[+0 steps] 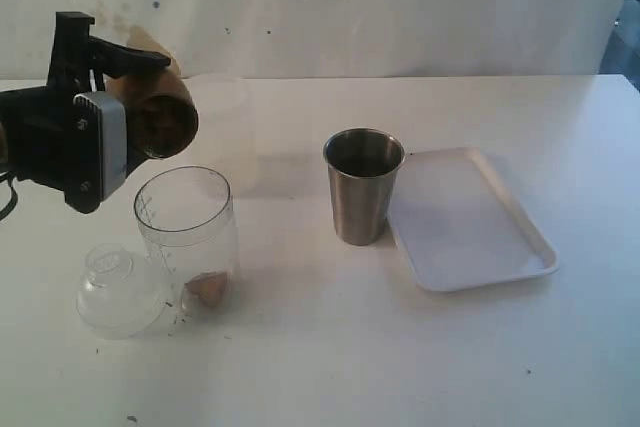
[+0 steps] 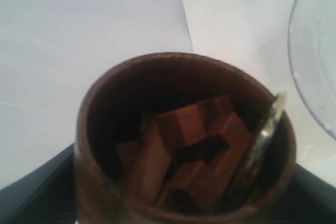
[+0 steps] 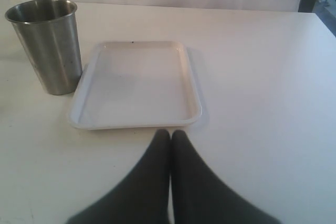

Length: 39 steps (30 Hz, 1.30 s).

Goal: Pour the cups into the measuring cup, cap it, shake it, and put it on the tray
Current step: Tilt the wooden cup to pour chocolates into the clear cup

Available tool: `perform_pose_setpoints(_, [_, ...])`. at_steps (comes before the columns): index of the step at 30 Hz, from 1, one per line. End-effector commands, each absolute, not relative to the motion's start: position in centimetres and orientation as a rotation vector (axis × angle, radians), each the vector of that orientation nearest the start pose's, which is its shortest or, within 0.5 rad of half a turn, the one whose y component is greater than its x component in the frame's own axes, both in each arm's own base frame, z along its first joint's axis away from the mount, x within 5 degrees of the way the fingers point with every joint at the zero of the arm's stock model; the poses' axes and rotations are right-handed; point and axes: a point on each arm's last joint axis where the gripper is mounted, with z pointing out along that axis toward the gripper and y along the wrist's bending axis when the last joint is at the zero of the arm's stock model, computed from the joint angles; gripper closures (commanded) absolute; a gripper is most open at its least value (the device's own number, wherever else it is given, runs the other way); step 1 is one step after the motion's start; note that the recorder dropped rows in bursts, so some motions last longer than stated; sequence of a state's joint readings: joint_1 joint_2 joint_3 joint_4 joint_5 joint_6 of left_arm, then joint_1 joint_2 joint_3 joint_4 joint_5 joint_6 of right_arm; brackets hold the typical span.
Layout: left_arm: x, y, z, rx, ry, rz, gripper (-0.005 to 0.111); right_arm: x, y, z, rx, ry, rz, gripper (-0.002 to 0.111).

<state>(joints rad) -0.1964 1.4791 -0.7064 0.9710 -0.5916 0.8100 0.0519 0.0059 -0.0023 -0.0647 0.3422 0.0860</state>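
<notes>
My left gripper is shut on the brown wooden cup, which it holds tipped on its side with the mouth just above the measuring cup. In the left wrist view the wooden cup still holds brown chunks, and the measuring cup's clear rim shows beside it. A few brown bits lie at the measuring cup's bottom. The steel tumbler stands upright next to the white tray. My right gripper is shut and empty, just short of the tray.
A clear dome lid lies against the measuring cup's near left side. A frosted translucent cup stands behind it. The steel tumbler stands at the tray's corner. A pale wall runs behind the table.
</notes>
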Motion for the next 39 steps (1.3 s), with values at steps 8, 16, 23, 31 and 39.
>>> perform_pose_setpoints(8, [28.07, -10.98, 23.87, 1.776, 0.785, 0.629, 0.107, 5.37, 0.05, 18.29, -0.014, 1.819, 0.026, 0.108])
perform_pose_setpoints(16, [28.01, -11.14, 24.04, 1.771, 0.749, 0.633, 0.107, 5.37, 0.05, 18.29, -0.014, 1.819, 0.026, 0.108])
perform_pose_setpoints(23, [27.99, -11.15, 24.02, 1.813, 0.673, 0.688, 0.107, 5.37, 0.05, 18.29, -0.014, 1.819, 0.026, 0.108])
perform_pose_setpoints(31, [27.8, -11.54, 24.44, 1.787, 0.593, 0.688, 0.107, 5.37, 0.05, 18.29, -0.014, 1.819, 0.026, 0.108])
perform_pose_setpoints(39, [27.78, -11.59, 24.53, 1.775, 0.592, 0.682, 0.107, 5.37, 0.05, 18.29, -0.014, 1.819, 0.026, 0.108])
